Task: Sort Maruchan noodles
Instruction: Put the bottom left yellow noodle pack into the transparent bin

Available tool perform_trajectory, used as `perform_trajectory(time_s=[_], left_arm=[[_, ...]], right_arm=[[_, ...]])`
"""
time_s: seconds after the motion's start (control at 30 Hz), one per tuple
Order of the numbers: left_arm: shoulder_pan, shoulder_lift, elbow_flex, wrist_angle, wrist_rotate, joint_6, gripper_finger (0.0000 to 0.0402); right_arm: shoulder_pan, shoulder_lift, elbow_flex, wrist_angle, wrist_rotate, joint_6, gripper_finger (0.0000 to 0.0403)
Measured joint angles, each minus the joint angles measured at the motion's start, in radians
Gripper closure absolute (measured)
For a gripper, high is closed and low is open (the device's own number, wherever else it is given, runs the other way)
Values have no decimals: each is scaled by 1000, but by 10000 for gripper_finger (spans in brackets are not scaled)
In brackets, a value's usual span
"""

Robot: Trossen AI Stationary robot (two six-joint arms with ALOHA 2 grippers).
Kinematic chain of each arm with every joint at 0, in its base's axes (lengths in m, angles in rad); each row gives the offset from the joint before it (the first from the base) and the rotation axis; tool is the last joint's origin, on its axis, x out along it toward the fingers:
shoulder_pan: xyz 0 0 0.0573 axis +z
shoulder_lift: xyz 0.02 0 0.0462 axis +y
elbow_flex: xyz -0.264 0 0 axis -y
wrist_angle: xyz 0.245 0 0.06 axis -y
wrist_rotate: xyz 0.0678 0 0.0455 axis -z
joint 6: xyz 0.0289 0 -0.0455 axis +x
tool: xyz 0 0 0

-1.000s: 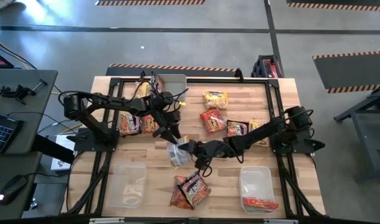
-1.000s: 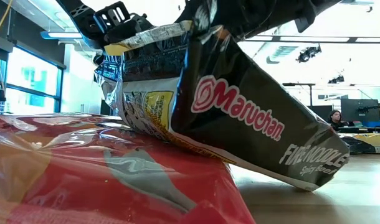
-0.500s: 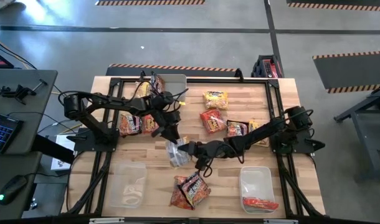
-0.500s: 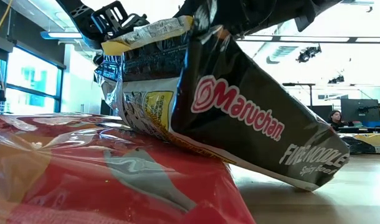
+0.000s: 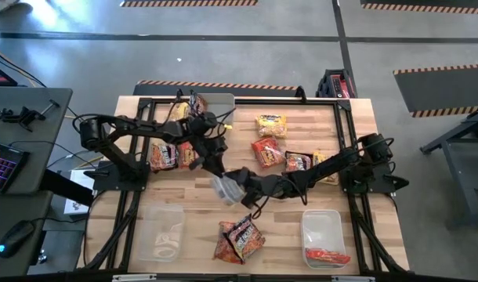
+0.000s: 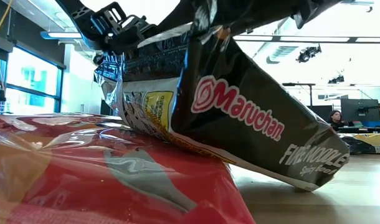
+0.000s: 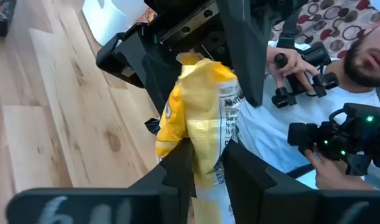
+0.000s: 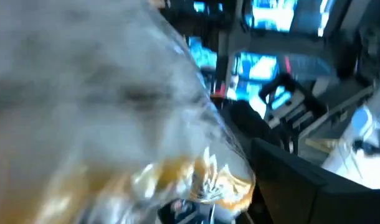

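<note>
Left gripper (image 7: 205, 168) is clamped on a crinkly yellow plastic ramen packet (image 7: 199, 121), held above mid-table. Right gripper (image 5: 233, 182) is at the same packet (image 5: 223, 188); can't tell if it's clenched. Best move, I'd say: separate the arms before travelling, lift clear, and carry the packet to its clear rectangular plastic bin (image 5: 321, 229) without snagging.

Legible print found on one item only: the dark noodle packet (image 6: 240, 118) in the low view. It carries the brand "Maruchan" in white lettering beside a red-and-white logo, and "FIRE NOODLE" toward its lower corner. Smaller print beneath that is unreadable. Print on other packets cannot be read.
</note>
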Motion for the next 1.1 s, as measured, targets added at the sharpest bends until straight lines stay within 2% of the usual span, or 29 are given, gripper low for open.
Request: perform_trajectory(time_s=[0.2, 0.33, 0.47, 0.6, 0.7, 0.77, 0.8, 0.9, 1.0, 1.1], left_arm=[[25, 0, 0, -3, 8, 5, 375], [33, 3, -1, -8, 18, 5, 397], [35, 3, -1, -7, 19, 16, 400], [35, 3, -1, -14, 17, 35, 401], [35, 3, -1, -22, 16, 40, 401], [35, 2, -1, -25, 16, 44, 401], [35, 2, -1, -28, 15, 49, 401], [35, 2, -1, -28, 4, 51, 401], [35, 2, -2, -10, -18, 51, 401], [36, 2, -2, 38, -43, 34, 401]], right_arm=[[0, 0, 0, 6, 145, 37, 171], [-14, -4, 3, 42, 280, 47, 171], [-35, -7, 2, 53, 387, 84, 171], [-81, -50, -26, 24, 503, 201, 171], [-113, -143, -79, -81, 511, 421, 173], [-141, -236, -124, -231, 438, 672, 178], [-160, -287, -144, -319, 361, 829, 182], [-242, -419, -217, -480, 16, 1256, 193], [-310, -482, -332, -407, -276, 1509, 197], [-317, -483, -460, -217, -392, 1620, 197]])
